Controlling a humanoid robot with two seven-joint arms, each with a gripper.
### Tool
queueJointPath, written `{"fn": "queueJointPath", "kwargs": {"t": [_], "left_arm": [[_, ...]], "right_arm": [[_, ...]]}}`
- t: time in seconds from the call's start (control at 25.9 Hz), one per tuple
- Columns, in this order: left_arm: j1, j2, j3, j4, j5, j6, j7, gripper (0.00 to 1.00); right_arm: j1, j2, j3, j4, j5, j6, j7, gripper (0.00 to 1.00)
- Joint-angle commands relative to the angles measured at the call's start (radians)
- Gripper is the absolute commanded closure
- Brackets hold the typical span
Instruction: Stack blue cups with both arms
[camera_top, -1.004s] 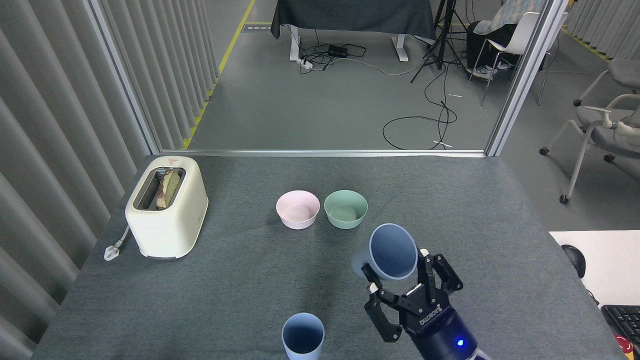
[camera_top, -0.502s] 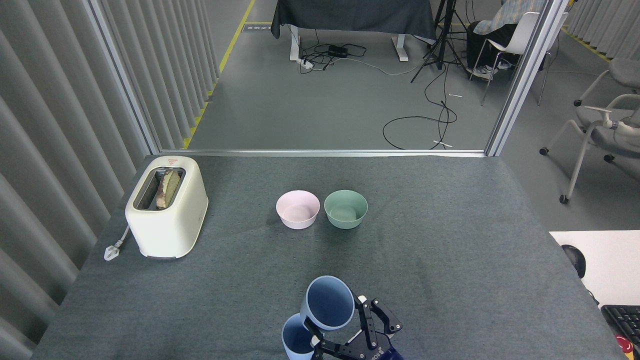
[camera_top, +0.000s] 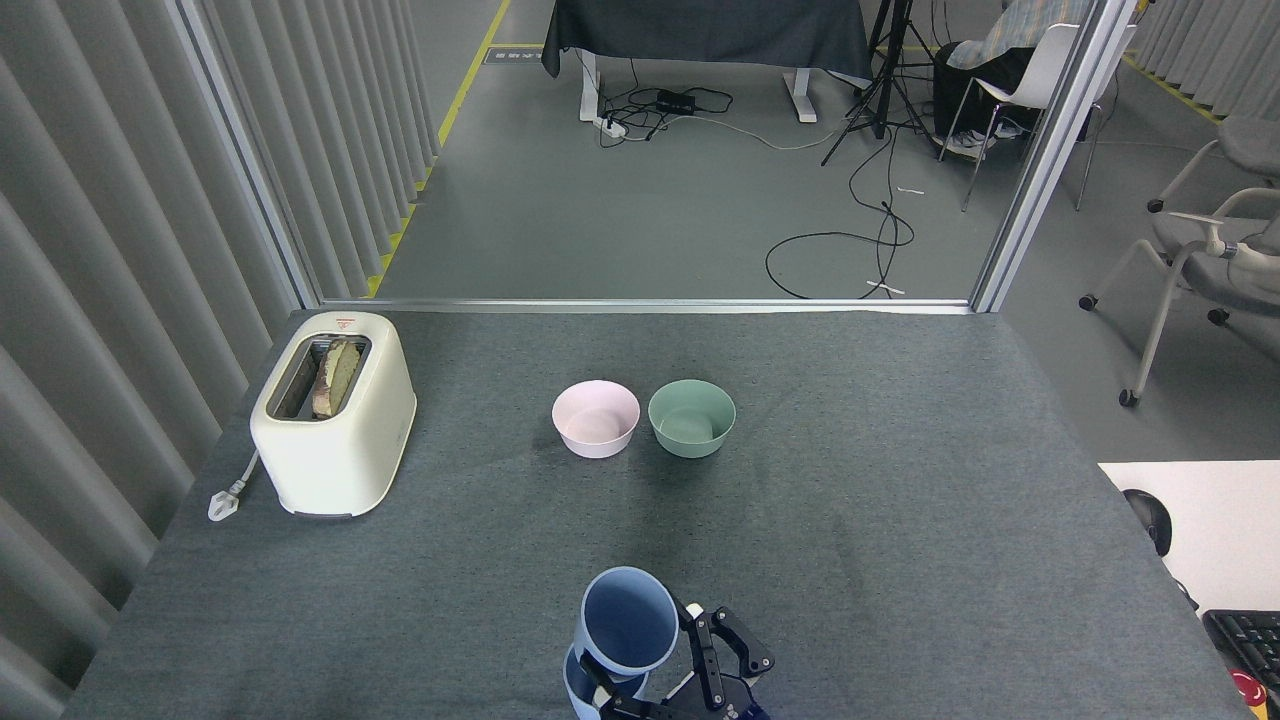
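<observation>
One pale-blue cup (camera_top: 630, 620) is held at the table's near edge, tilted so its mouth faces up toward me. My right gripper (camera_top: 660, 668) is shut on it, black fingers (camera_top: 722, 650) wrapped around its side. The second blue cup (camera_top: 576, 690) stands on the table directly beneath, mostly covered by the held cup, with only a sliver of its rim and wall showing. The held cup's base sits over that cup's mouth; whether it is inside I cannot tell. My left arm is out of view.
A pink bowl (camera_top: 596, 418) and a mint-green bowl (camera_top: 691, 417) stand side by side at mid-table. A cream toaster (camera_top: 333, 412) holding bread sits at the left, its plug (camera_top: 224, 500) lying on the grey table (camera_top: 900, 480). A white desk (camera_top: 1190, 520) adjoins on the right.
My right gripper has carried the blue cup left and toward me, from right of the standing cup to directly over it, and lowered it. The standing cup has not moved.
</observation>
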Motion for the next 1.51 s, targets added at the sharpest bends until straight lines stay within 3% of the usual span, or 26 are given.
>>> {"fn": "queueJointPath", "kwargs": {"t": [0.0,0.04,0.08,0.12,0.15,0.39,0.62,0.81,0.85,0.93,1.0,1.08,1.27,1.47], "left_arm": [[0.000,0.000,0.000,0.004,0.000,0.000,0.001,0.00],[0.000,0.000,0.000,0.002,0.000,0.000,0.001,0.00],[0.000,0.000,0.000,0.002,0.000,0.000,0.001,0.00],[-0.002,0.000,0.000,0.002,0.000,0.000,0.001,0.00],[-0.003,0.000,0.001,0.002,0.000,0.000,0.001,0.00],[-0.005,0.000,0.001,0.004,0.000,0.000,0.001,0.00],[-0.005,0.000,0.003,0.006,0.000,0.000,0.004,0.00],[-0.005,-0.001,0.003,0.004,0.000,-0.002,0.004,0.00],[-0.003,-0.001,0.001,0.004,0.000,-0.002,0.004,0.00],[-0.002,-0.001,0.000,-0.001,-0.001,-0.002,0.004,0.00],[-0.002,-0.004,-0.002,-0.019,-0.001,-0.002,0.004,0.00],[0.000,-0.004,-0.002,-0.048,-0.003,-0.002,0.003,0.00],[0.001,-0.007,-0.003,-0.083,-0.003,-0.003,0.001,0.00],[0.003,-0.007,-0.003,-0.083,-0.003,-0.003,0.001,0.00]], "right_arm": [[-0.001,0.002,0.001,0.008,0.001,0.001,0.001,0.72],[-0.001,0.003,0.001,0.011,0.001,0.001,0.001,0.65],[-0.001,0.005,0.001,0.014,0.001,0.003,0.001,0.43],[-0.001,0.008,0.001,0.016,0.001,0.001,0.001,0.10],[0.001,0.008,0.001,0.016,0.001,-0.001,-0.001,0.00],[-0.002,0.011,0.007,0.017,0.000,-0.010,-0.001,0.00],[-0.059,0.023,-0.011,0.016,-0.011,0.015,-0.004,0.00],[-0.073,0.014,-0.283,0.056,-0.026,0.187,-0.015,0.00],[-0.061,0.017,-0.346,0.074,-0.028,0.193,-0.019,0.00],[0.042,0.015,-0.478,0.097,-0.043,0.190,-0.061,0.00],[0.136,0.017,-0.539,0.096,-0.048,0.191,-0.119,0.00],[0.188,-0.008,-0.553,0.094,-0.052,0.217,-0.153,0.00],[0.292,-0.067,-0.553,0.073,-0.196,0.274,-0.160,0.00],[0.318,-0.072,-0.545,0.068,-0.200,0.263,-0.163,0.00]]}}
